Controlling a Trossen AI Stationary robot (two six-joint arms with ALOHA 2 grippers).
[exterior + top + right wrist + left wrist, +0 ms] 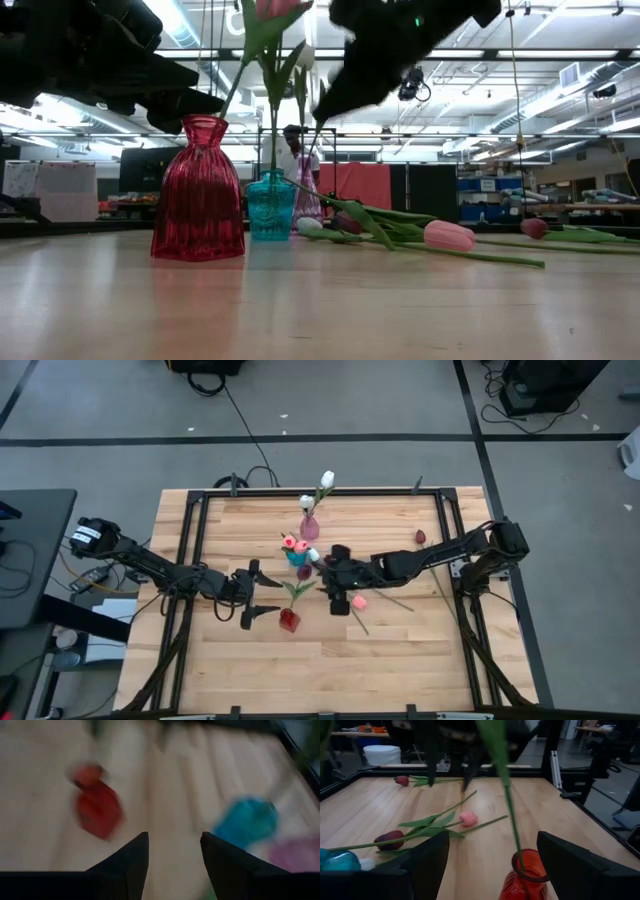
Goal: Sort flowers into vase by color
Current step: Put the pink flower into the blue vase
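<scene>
Flowers [357, 602] loose mid-table, right gripper [338, 598] beside, bare wood around

The right wrist view is motion-blurred: red vase [98, 810] and teal vase [247, 822] are smears. At twelve o'clock, the low view crops the red vase's flower [277, 8].
</scene>
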